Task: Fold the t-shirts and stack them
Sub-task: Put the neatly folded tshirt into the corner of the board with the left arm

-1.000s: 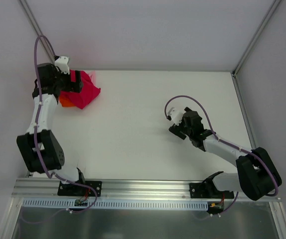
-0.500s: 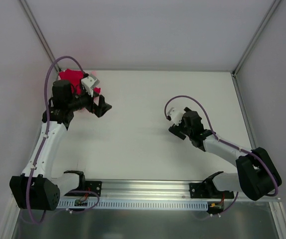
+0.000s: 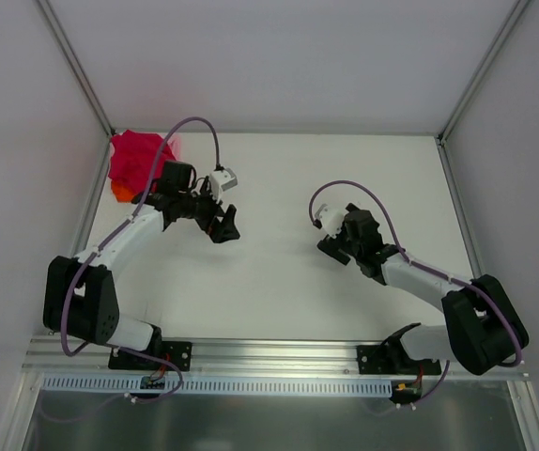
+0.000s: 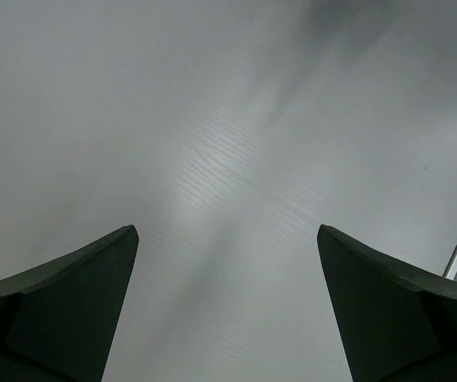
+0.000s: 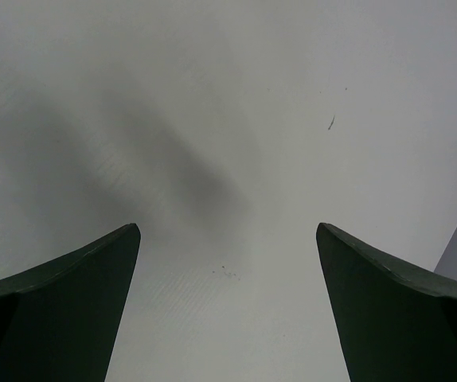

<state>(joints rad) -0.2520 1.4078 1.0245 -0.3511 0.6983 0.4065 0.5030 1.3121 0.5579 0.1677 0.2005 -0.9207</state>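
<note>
The red shirt (image 3: 139, 158) lies crumpled in the far-left corner of the bench (image 3: 288, 178), pressed against the left wall. An orange shirt (image 3: 120, 193) peeks out from under its near edge, touching it. A faint pale pink strip (image 3: 175, 147) shows along the red shirt's side that faces the bench's middle; whether it is a third shirt cannot be told.

The left end effector (image 3: 224, 226) hangs over the bench's left half, toward the middle from the corner pile and apart from it. Its fingers (image 4: 61, 310) stand wide, with only bare bench surface between them.

The right end effector (image 3: 331, 248) sits over the bench's right half, well apart from the shirts. Its fingers (image 5: 396, 318) are likewise spread wide and hold nothing; the wrist view shows plain bench with a few small specks.
</note>
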